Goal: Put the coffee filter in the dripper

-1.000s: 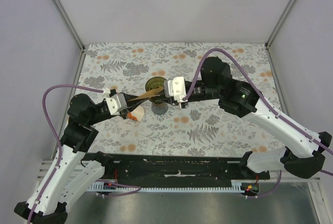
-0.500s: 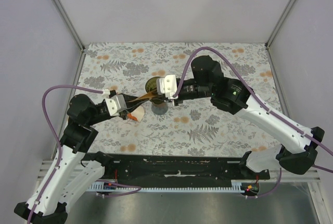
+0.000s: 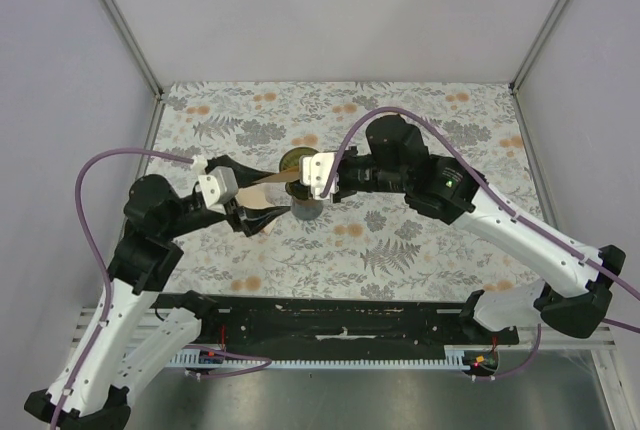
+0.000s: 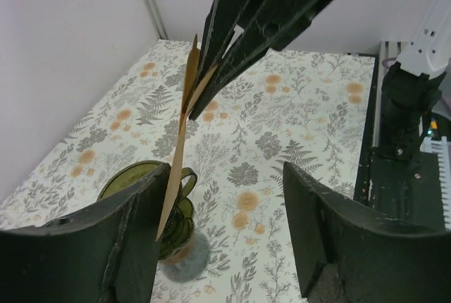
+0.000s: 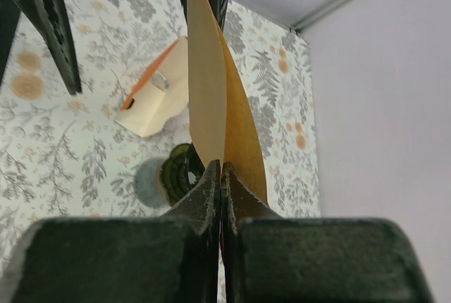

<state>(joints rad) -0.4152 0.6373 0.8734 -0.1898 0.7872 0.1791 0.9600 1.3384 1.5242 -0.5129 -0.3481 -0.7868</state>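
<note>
The right gripper (image 5: 221,170) is clamped shut on one edge of the tan coffee filter (image 5: 211,84), which juts out from its fingertips as a half-flattened paper cone. The green glass dripper (image 4: 180,222) stands on the table just below and beside those fingertips. The left gripper (image 4: 225,172) is spread wide and grips nothing, with the filter near one of its fingers. This looks like a change of grip: next the left gripper has to take hold of the filter again, and only then should the right fingers let go.
</note>
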